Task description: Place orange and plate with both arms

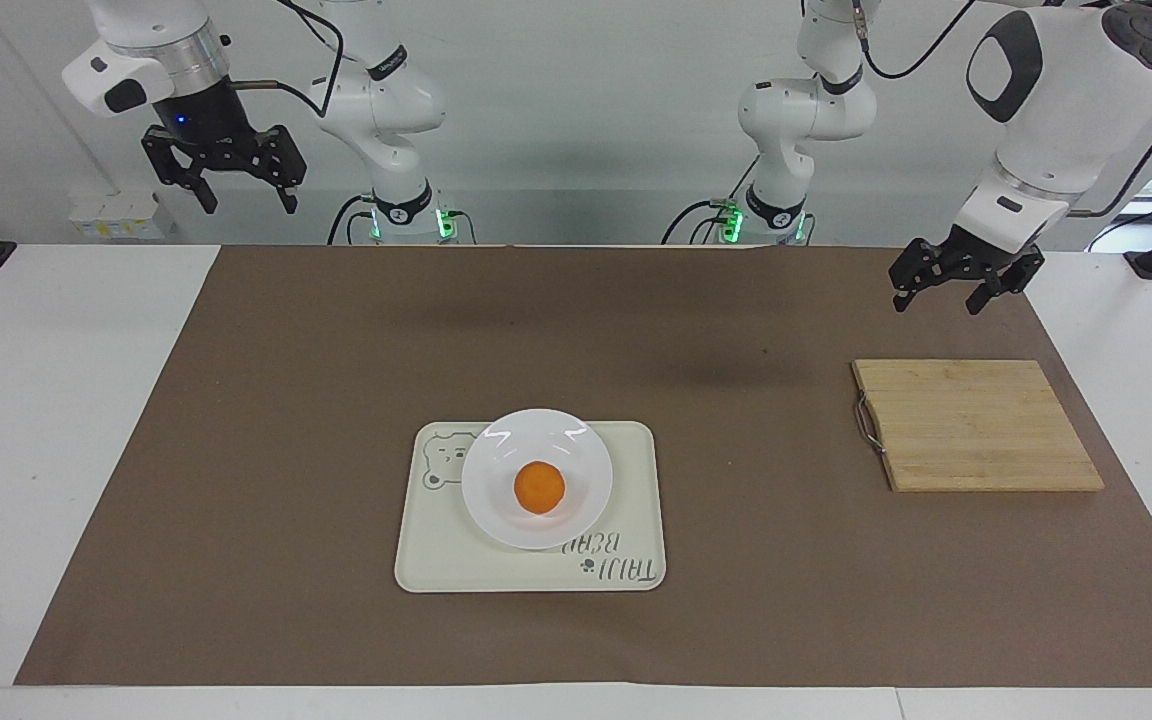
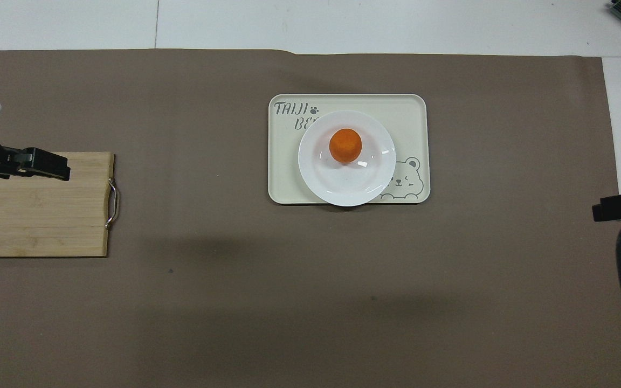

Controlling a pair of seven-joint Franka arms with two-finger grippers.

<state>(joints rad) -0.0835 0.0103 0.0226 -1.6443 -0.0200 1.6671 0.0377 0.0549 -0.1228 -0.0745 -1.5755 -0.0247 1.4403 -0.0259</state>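
The orange (image 1: 539, 487) sits in the white plate (image 1: 496, 470), which rests on the cream bear tray (image 1: 626, 480) in the middle of the brown mat. In the overhead view the orange (image 2: 345, 145) lies in the plate (image 2: 343, 183) on the tray (image 2: 407, 113). My left gripper (image 1: 938, 295) is open and empty, up in the air over the mat near the cutting board; its tip (image 2: 46, 164) shows in the overhead view. My right gripper (image 1: 247, 202) is open and empty, raised high at the right arm's end of the table.
A bamboo cutting board (image 1: 976, 425) with a metal handle lies toward the left arm's end of the table; it also shows in the overhead view (image 2: 35, 215). The brown mat (image 1: 286, 400) covers most of the white table.
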